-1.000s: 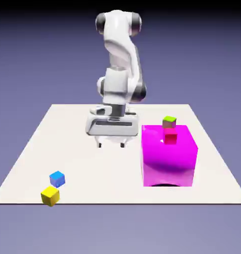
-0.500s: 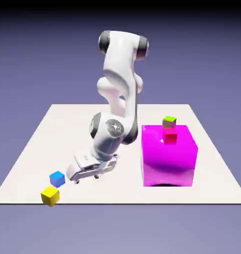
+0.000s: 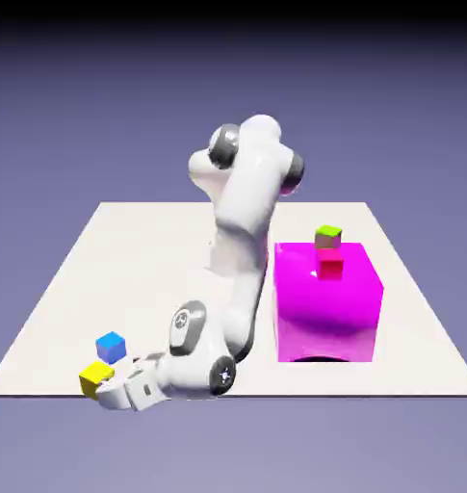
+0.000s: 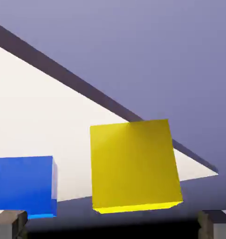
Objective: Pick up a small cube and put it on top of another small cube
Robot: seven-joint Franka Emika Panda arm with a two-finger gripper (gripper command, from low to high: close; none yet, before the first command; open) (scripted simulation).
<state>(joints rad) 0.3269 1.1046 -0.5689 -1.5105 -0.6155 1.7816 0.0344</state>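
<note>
The small yellow cube (image 3: 94,376) rests on the table near its front edge, at the exterior view's left. Just behind it sits the small blue cube (image 3: 111,345), apart from it. My gripper (image 3: 110,390) is low over the table right beside the yellow cube, with the hand tilted over. In the hand view the yellow cube (image 4: 133,163) looms large between my open gripper's (image 4: 113,227) grey fingertips (image 4: 10,224), with a gap on each side. The blue cube (image 4: 23,184) shows at the lower left.
A big magenta block (image 3: 328,308) stands at the exterior view's right, with a small red cube (image 3: 330,266) on top and a green-topped cube (image 3: 327,235) behind it. The table's front edge (image 3: 275,394) runs close by the yellow cube.
The arm has swung down from the table's middle toward the front left, bringing the hand to table level at the yellow cube. The jaws stayed open. No cube has moved.
</note>
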